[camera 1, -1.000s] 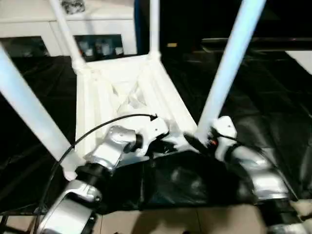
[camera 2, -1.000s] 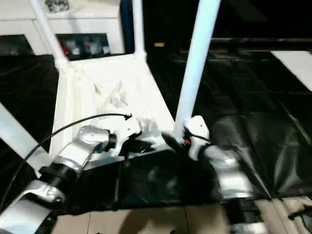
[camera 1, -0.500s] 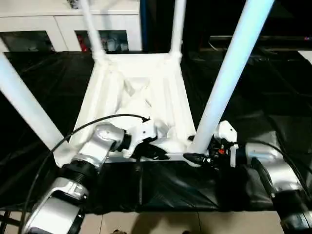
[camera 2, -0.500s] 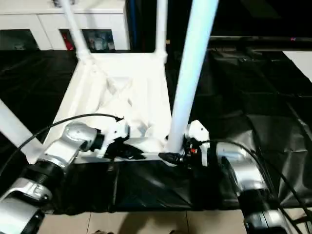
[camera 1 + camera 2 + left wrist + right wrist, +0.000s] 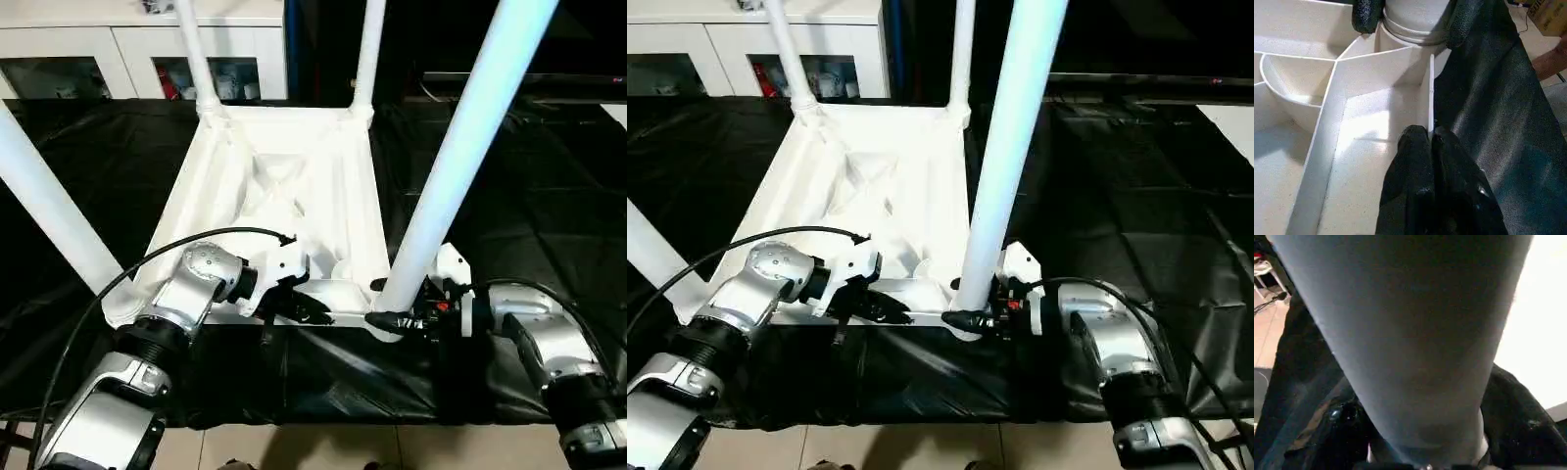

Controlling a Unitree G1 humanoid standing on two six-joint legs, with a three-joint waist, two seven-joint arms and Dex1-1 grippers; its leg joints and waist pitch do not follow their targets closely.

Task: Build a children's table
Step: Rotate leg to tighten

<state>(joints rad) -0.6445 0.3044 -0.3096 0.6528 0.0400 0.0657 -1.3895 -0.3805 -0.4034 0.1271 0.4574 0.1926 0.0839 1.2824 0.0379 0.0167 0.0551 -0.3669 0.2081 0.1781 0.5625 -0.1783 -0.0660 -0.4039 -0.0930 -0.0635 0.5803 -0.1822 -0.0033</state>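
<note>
Children's table [image 5: 294, 186] lies upside down on a black sheet [image 5: 509, 196], ribbed underside up, four white legs rising from the corner sockets; long axis of the white tabletop runs from the robot toward the white glass-door cabinet [image 5: 118, 59]. Near-right leg [image 5: 460, 147] stands up from its socket, leaning slightly to the right as it rises; near-left leg [image 5: 49, 206] leans up and out to the left; far-left leg [image 5: 196, 54] and far-right leg [image 5: 367, 49] stand at the cabinet end. Left claw [image 5: 304, 311] sits at the tabletop's near rim, between the two near legs; in the left wrist view its fingers [image 5: 1415, 161] are pressed together, closed on the thin rim wall [image 5: 1431, 93]. Right claw [image 5: 384, 320] is level at the base of the near-right leg, one finger on either side of the socket collar, straddling the leg; cannot tell whether the pads press on it.
</note>
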